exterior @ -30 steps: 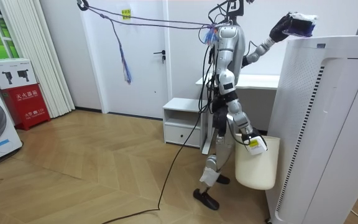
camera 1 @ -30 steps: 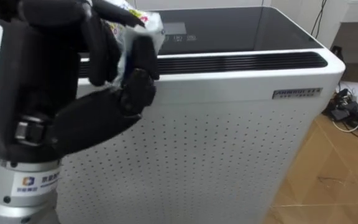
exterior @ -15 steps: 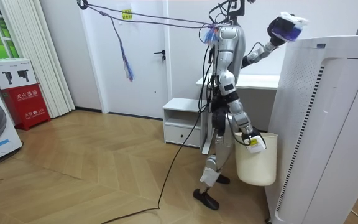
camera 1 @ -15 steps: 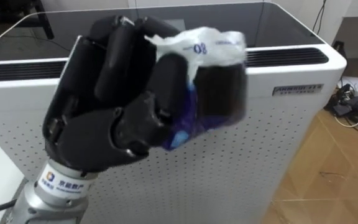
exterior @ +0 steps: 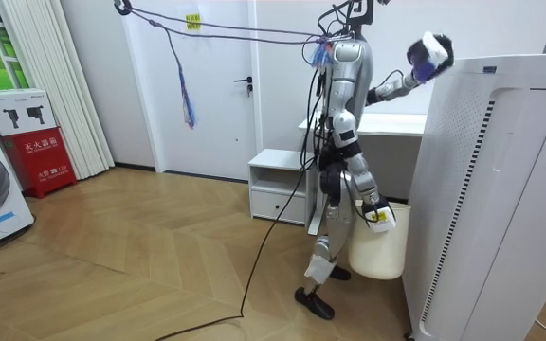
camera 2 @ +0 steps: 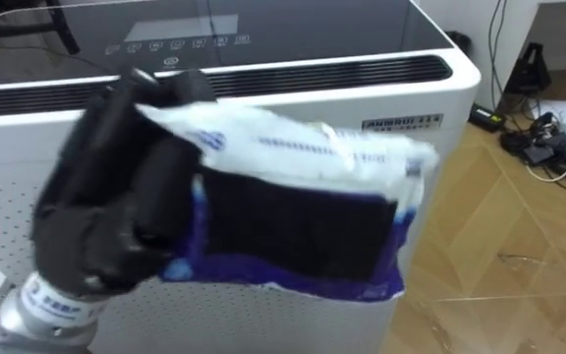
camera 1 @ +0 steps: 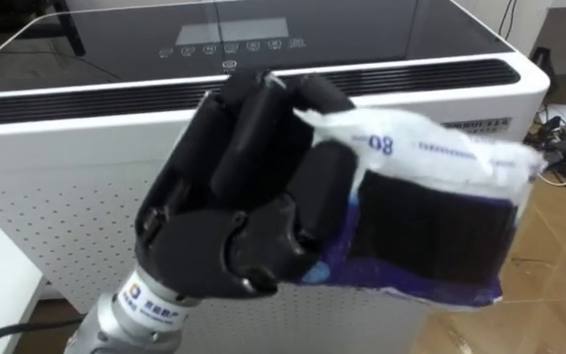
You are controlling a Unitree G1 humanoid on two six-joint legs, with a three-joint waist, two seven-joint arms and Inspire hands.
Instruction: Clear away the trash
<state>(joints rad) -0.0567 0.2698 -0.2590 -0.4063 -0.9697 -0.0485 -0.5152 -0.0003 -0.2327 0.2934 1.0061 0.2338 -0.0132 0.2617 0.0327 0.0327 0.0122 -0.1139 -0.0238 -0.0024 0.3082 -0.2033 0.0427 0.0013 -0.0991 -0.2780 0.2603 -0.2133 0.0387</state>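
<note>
Left robot hand (camera 1: 244,226): curled tight round a crumpled white-and-blue plastic wrapper (camera 1: 430,216), held up before the white air purifier (camera 1: 67,192). Right robot hand (exterior: 378,212): at white bin (exterior: 377,254) beside purifier, holding the bin up; bin contents hidden.

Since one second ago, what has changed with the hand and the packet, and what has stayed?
The left hand has drawn back from over the white appliance toward the robot's head, bringing the white and purple packet with it. Its grip on the packet stayed shut. The white bin still hangs at the right hand by the leg, and the robot stands where it stood.
</note>
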